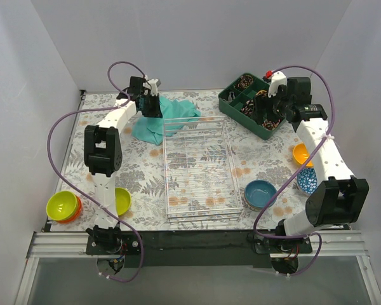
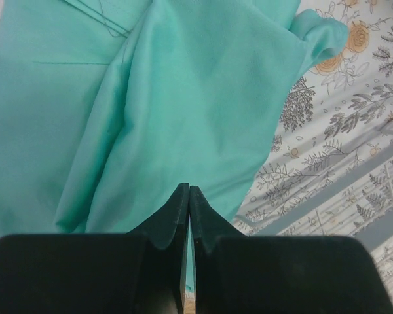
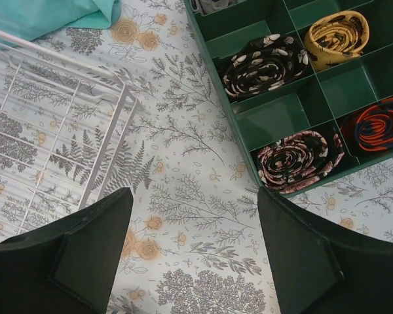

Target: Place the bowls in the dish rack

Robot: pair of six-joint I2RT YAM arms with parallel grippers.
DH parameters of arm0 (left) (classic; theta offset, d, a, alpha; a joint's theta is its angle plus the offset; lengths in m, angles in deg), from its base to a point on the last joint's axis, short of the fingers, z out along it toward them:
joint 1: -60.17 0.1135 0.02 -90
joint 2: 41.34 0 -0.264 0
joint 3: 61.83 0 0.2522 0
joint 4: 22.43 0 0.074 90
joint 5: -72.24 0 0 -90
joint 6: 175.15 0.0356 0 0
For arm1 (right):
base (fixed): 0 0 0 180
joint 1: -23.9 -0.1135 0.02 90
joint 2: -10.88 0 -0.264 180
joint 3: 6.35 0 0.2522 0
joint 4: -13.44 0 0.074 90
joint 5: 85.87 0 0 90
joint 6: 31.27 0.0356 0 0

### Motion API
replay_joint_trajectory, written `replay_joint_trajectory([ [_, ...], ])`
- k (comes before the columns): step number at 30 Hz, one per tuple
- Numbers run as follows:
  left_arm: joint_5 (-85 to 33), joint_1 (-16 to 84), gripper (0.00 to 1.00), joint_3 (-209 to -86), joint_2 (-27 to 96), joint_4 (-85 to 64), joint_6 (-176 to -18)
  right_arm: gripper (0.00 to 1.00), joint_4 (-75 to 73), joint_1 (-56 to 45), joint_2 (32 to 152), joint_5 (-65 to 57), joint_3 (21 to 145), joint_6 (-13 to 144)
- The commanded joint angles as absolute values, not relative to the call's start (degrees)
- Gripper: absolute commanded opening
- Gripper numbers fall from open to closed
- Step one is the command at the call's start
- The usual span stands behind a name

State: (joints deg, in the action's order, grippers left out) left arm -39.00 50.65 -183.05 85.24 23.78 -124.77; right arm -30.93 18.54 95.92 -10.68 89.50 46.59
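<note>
Pinched-shut fingers of the left gripper [image 2: 188, 191] held the teal cloth [image 2: 150, 98] at eleven o'clock from the empty central dish rack [image 1: 167, 166], while the right gripper [image 3: 195, 196] gaped wide at one, seemingly poised because the blue bowl [image 1: 260, 194] at four lay outside.

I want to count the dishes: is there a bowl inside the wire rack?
No, the dish rack holds no bowl; the blue bowl sits beside it.
</note>
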Motion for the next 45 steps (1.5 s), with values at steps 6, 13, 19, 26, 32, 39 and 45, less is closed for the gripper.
replay_joint_trajectory([
  [6, -26.12, 50.94, 0.00, -186.86, 91.46, 23.24, -127.95, 0.85, -30.90, 18.28, 95.96, -8.09, 91.97, 47.39],
  [13, -18.47, 51.38, 0.00, -185.99, 92.78, 22.27, -128.75, 0.85, -30.90, 18.28, 96.49, -7.65, 91.70, 47.22],
  [19, -10.39, 54.71, 0.00, -182.30, 90.94, 22.10, -127.87, 0.85, -30.64, 18.28, 96.84, -7.47, 91.35, 46.78],
  [26, -4.93, 59.28, 0.00, -176.23, 87.42, 20.87, -126.73, 0.85, -30.20, 18.28, 96.84, -8.00, 90.74, 46.25],
  [32, -0.72, 63.94, 0.00, -172.98, 85.14, 20.16, -125.50, 0.86, -30.11, 18.28, 97.28, -8.88, 90.47, 46.07],
  [39, -0.10, 69.39, 0.00, -171.92, 83.03, 19.81, -122.33, 0.86, -30.02, 18.19, 96.67, -9.84, 89.51, 45.99],
  [45, -4.73, 70.36, 0.00, -177.63, 82.41, 22.27, -122.85, 0.86, -30.73, 17.58, 95.00, -10.81, 87.22, 42.30],
])
